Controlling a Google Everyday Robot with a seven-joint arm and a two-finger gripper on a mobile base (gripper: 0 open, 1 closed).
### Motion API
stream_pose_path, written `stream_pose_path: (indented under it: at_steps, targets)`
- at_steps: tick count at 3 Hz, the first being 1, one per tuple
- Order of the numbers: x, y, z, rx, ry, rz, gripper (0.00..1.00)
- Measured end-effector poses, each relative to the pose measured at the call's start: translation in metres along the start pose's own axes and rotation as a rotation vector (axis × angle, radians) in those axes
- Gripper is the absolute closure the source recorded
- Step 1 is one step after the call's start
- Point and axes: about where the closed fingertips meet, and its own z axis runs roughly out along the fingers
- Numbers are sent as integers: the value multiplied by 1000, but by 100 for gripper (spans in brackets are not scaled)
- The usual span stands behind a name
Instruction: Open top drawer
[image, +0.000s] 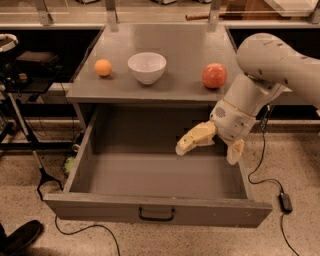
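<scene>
floor (300, 165): speckled stone | black cable (263, 145): trailing right | dark shelves (45, 45): behind | black stand (27, 140): left

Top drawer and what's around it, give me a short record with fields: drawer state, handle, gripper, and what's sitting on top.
Top drawer: pulled well out, interior exposed
Handle: black bar at centre of the front panel, nothing touching it
Gripper: open, above the drawer's right rear part, holding nothing
Cabinet top: grey, carries three items in a row
Left item: orange
Middle item: white bowl, upright
Right item: red fruit, next to the robot arm
</scene>
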Motion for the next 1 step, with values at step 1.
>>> stream_pose_path:
  at_steps: [1]
  targets:
    - [0, 0, 0, 0, 0, 0, 0]
